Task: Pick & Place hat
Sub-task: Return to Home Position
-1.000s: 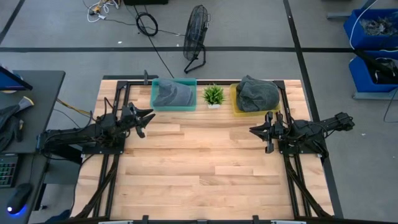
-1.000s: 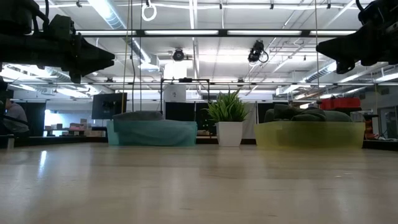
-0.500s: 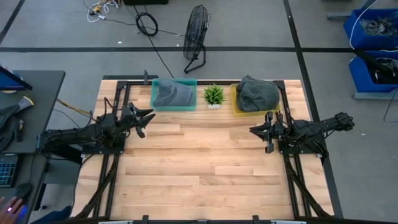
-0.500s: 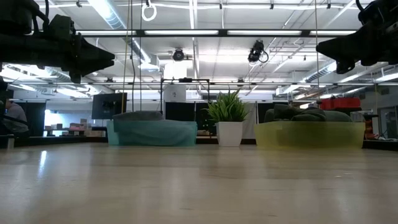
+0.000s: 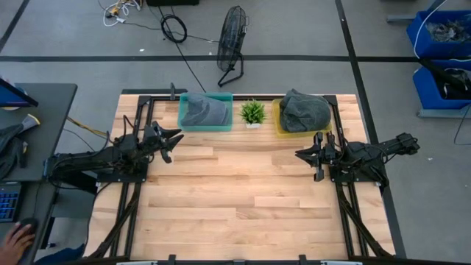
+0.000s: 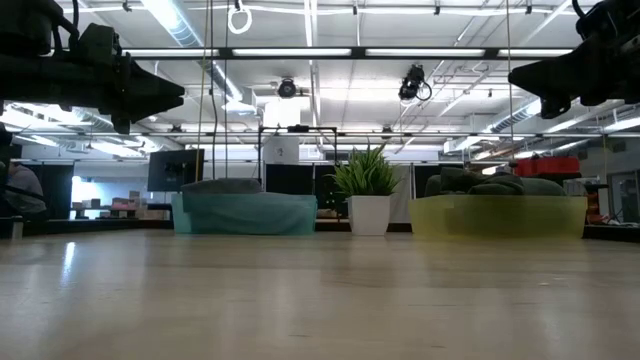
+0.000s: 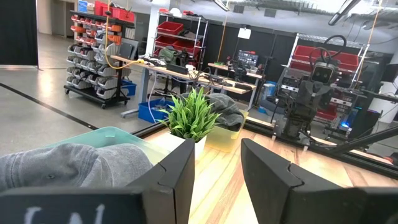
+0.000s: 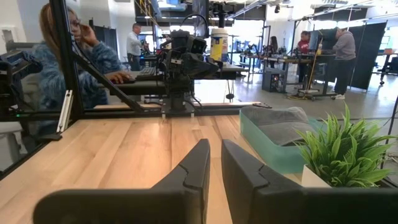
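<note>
I have both arms parked over the wooden surface [image 5: 235, 199], and in the low view each one hangs well above it, carrying nothing. The left hand [image 5: 175, 141] sits at about 9 o'clock on the surface, pointing toward 3 o'clock. In its wrist view its fingers [image 7: 177, 180] stand apart with a clear gap between them, so it is open and empty. The right hand [image 5: 299, 154] sits at about 3 o'clock, pointing toward 9 o'clock. Its fingers [image 8: 196, 171] are drawn almost together with only a sliver between them, so I read it as closed on nothing. The caps lie along the far edge. The blue bin [image 5: 182, 110] stands at roughly 11 o'clock with a grey-blue cap [image 5: 206, 110] heaped inside it. The yellow bin [image 5: 277, 118] stands at roughly 1 o'clock, and a dark cap [image 5: 305, 110] fills it, bulging over the rim. Between the two bins, at 12 o'clock, a small potted plant [image 5: 253, 112] stands upright, apart from both. The left hand is near the blue bin, at its 7 o'clock, without touching it. The right hand is near the yellow bin, at its 6 o'clock, also clear of it. Off the surface, out at 8 o'clock, a person's hand [image 5: 16, 239] rests at a desk.
</note>
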